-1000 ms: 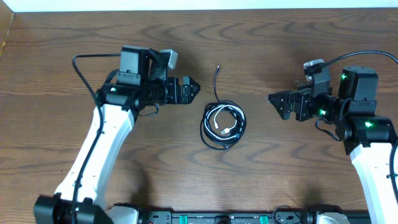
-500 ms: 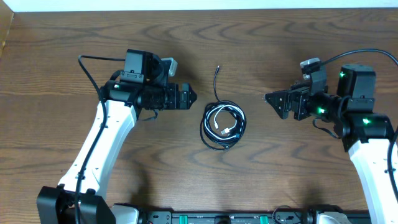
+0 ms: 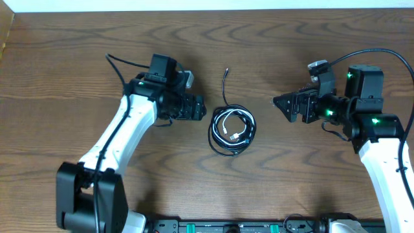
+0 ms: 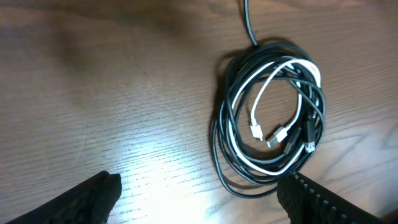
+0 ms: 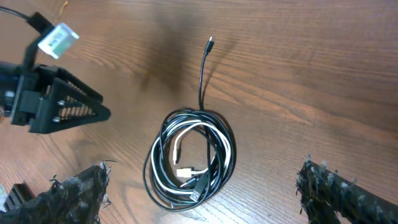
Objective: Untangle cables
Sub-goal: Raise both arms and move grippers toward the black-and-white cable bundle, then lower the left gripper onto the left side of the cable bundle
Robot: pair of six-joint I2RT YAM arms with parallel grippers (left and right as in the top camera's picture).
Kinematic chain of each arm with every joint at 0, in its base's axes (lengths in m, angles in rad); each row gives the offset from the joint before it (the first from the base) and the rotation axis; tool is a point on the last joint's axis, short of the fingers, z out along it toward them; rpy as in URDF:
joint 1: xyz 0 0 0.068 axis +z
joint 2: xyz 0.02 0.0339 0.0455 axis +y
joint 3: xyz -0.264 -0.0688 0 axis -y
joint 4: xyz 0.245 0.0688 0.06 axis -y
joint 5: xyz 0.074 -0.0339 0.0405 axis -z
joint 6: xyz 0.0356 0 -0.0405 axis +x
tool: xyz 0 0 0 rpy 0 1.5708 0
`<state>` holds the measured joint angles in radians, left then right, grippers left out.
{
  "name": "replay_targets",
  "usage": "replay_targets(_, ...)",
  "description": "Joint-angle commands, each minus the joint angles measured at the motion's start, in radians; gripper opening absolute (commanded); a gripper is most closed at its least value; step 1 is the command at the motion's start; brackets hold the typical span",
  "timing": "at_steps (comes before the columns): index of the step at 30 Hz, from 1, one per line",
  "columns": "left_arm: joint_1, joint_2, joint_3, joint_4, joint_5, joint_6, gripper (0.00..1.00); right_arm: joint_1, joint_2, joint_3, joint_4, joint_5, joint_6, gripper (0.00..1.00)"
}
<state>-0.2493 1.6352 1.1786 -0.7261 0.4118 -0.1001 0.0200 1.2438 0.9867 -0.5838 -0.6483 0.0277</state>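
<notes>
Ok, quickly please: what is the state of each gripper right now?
Left gripper: open, holding nothing.
Right gripper: open, holding nothing.

A brown wood-grain table (image 3: 77, 52) carries 2 cables lying tangled together near its middle. The long thin black cable (image 4: 248, 25) is wound into a loose, roughly round coil of several loops, with 1 straight tail running out toward the far edge. The short white cable (image 4: 287, 62) loops through that coil, its 2 small plugs close together inside the ring.
</notes>
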Motion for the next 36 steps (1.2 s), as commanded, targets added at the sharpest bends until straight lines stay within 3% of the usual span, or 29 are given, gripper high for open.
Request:
replay_targets(1, -0.002, 0.019, 0.018, -0.002, -0.015, -0.006, 0.85, 0.012, 0.0, 0.018, 0.005, 0.008, 0.022, 0.95)
replay_targets(14, -0.094, 0.116, 0.018, 0.025, -0.001, -0.063, 0.8, 0.056, 0.0, 0.018, 0.005, 0.071, 0.032, 0.94)
replay_targets(23, -0.158, 0.2, 0.018, 0.127, -0.016, -0.194, 0.63, 0.06, 0.0, 0.018, 0.005, 0.12, 0.05, 0.92)
replay_targets(28, -0.191, 0.236, 0.018, 0.142, -0.127, -0.258, 0.59, 0.06, 0.0, 0.018, 0.005, 0.123, 0.05, 0.89)
replay_targets(32, -0.209, 0.249, 0.018, 0.154, -0.171, -0.262, 0.57, 0.06, 0.0, 0.018, 0.006, 0.127, 0.05, 0.89)
replay_targets(36, -0.215, 0.249, 0.018, 0.171, -0.171, -0.261, 0.49, 0.06, 0.0, 0.018, 0.009, 0.127, 0.05, 0.89)
